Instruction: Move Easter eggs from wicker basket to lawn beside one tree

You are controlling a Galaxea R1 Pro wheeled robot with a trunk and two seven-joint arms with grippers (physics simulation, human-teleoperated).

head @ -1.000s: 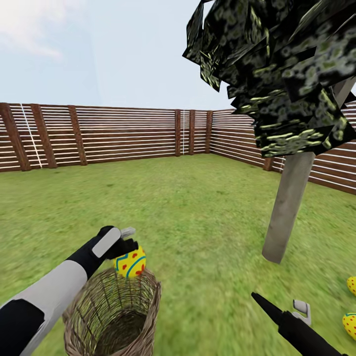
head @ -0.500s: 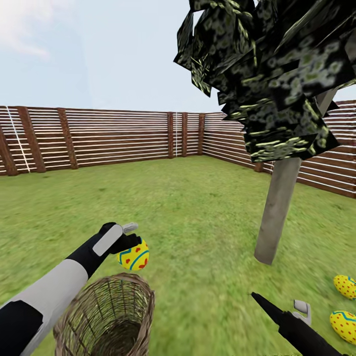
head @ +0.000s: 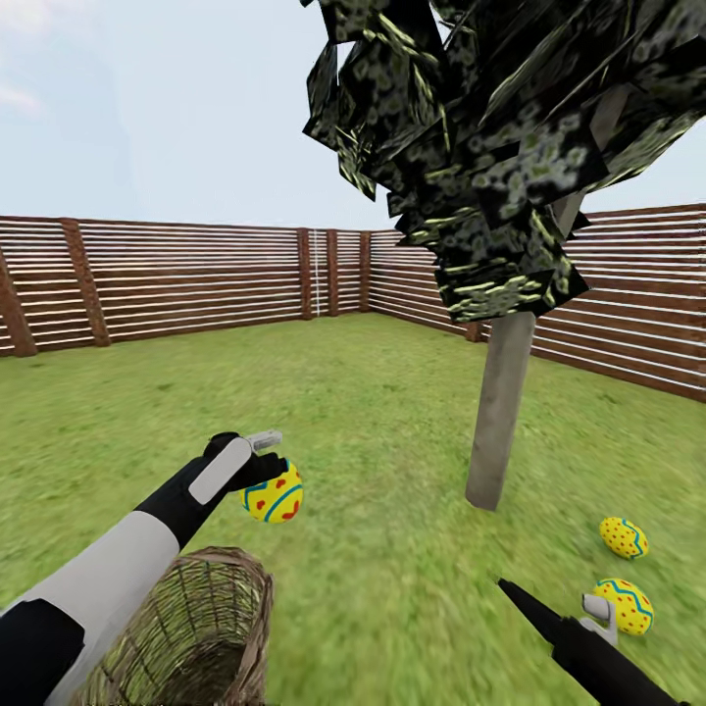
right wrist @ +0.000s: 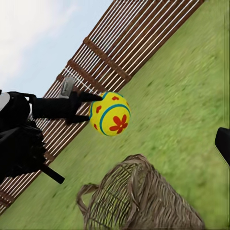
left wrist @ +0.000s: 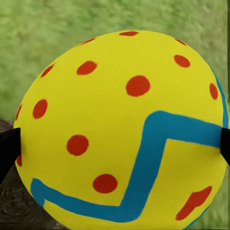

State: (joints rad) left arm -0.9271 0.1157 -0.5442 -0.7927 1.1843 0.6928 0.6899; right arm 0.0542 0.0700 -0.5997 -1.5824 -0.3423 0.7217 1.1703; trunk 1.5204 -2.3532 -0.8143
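Observation:
My left gripper (head: pixel 263 473) is shut on a yellow Easter egg (head: pixel 276 496) with blue zigzag and red dots, held in the air above and just beyond the wicker basket (head: pixel 191 628). In the left wrist view the egg (left wrist: pixel 120 129) sits between the dark fingertips (left wrist: pixel 7 148). The right wrist view shows the held egg (right wrist: pixel 110 114) over the basket (right wrist: pixel 139 199). Two more eggs (head: pixel 624 536) (head: pixel 629 605) lie on the lawn (head: pixel 373 431) near the pale trunk of the tree (head: pixel 498 412). My right gripper (head: pixel 600 616) hovers low beside the nearer egg, open and holding nothing.
A brown slatted fence (head: pixel 186 279) rings the grass on all sides. The tree's dark foliage (head: pixel 480 137) hangs overhead on the right. Open grass stretches between the basket and the trunk.
The head view has swung right, so the tree and the two lying eggs sit further left. My left gripper has lifted the egg higher off the basket rim.

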